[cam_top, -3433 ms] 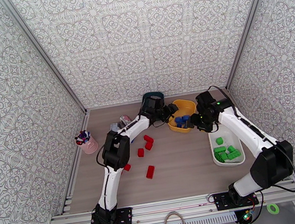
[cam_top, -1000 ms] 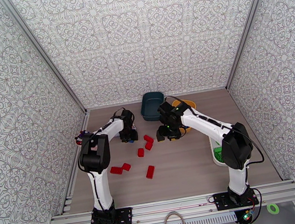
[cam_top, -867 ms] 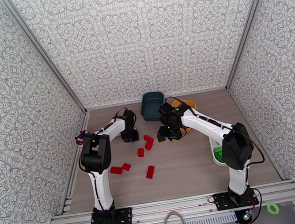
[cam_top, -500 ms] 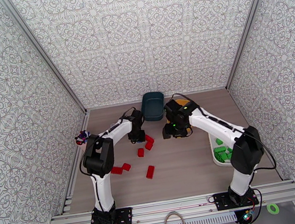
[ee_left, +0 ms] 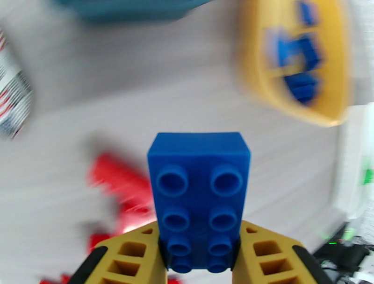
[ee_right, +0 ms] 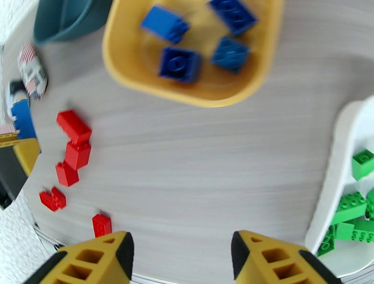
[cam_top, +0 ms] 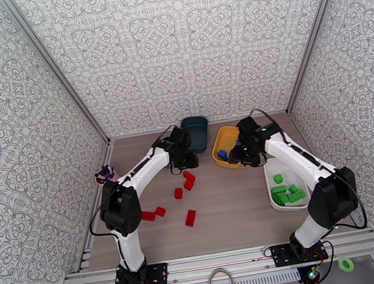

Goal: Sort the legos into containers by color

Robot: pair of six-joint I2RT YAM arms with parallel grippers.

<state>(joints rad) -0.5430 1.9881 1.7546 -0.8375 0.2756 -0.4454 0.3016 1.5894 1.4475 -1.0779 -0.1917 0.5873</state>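
Observation:
My left gripper [cam_top: 185,161] hangs over the table just left of the yellow bin [cam_top: 225,130], shut on a blue lego [ee_left: 200,187]. The brick stands up between my yellow fingers [ee_left: 131,254]. More blue legos [ee_right: 180,63] lie in the yellow bin [ee_right: 117,60]. My right gripper [cam_top: 244,157] hovers at that bin's near edge, open with nothing between its fingers [ee_right: 105,259]. Red legos [cam_top: 188,178] are scattered on the table's left half. Green legos [cam_top: 287,194] lie in the white tray [cam_top: 291,168]. The dark teal bin [cam_top: 199,129] stands at the back.
A pink cup of pens [cam_top: 105,175] stands at the left edge. A striped red-white packet [ee_right: 32,70] lies left of the teal bin [ee_right: 65,18]. Patterned walls close in the table on three sides.
My left gripper has shut on the blue lego and carried it right and toward the back, near the bins. My right arm has swung right, from beside the red legos to the yellow bin.

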